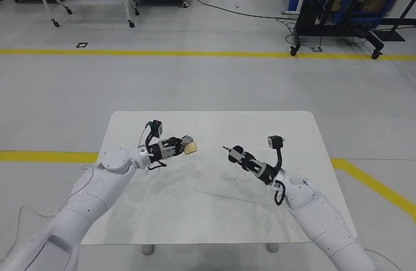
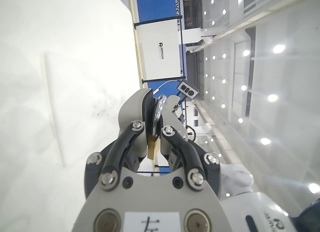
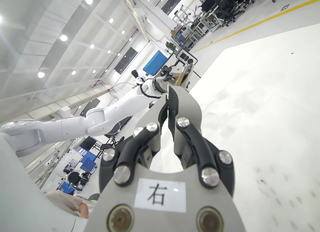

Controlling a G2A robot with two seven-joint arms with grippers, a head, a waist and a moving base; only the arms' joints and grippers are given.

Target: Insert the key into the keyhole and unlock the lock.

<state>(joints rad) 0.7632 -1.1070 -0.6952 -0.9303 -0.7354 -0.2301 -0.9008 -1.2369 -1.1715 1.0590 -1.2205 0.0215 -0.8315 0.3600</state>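
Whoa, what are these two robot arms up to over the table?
The left pincer grips a small brass padlock, held up above the white table. The right pincer is shut on a thin key, pointed toward the padlock. There is a clear gap between them, so the key is not yet in the keyhole.

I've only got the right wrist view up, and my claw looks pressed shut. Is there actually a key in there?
Observer: Yes. In the top view a thin key sticks out of the right claw, aimed at the lock.
Operator: Is it touching the lock?
Observer: No, the top view shows a clear gap between key tip and lock, both over the table.
Operator: How is the lock held?
Observer: The left wrist view shows the left claw shut on it, gripping it from both sides.
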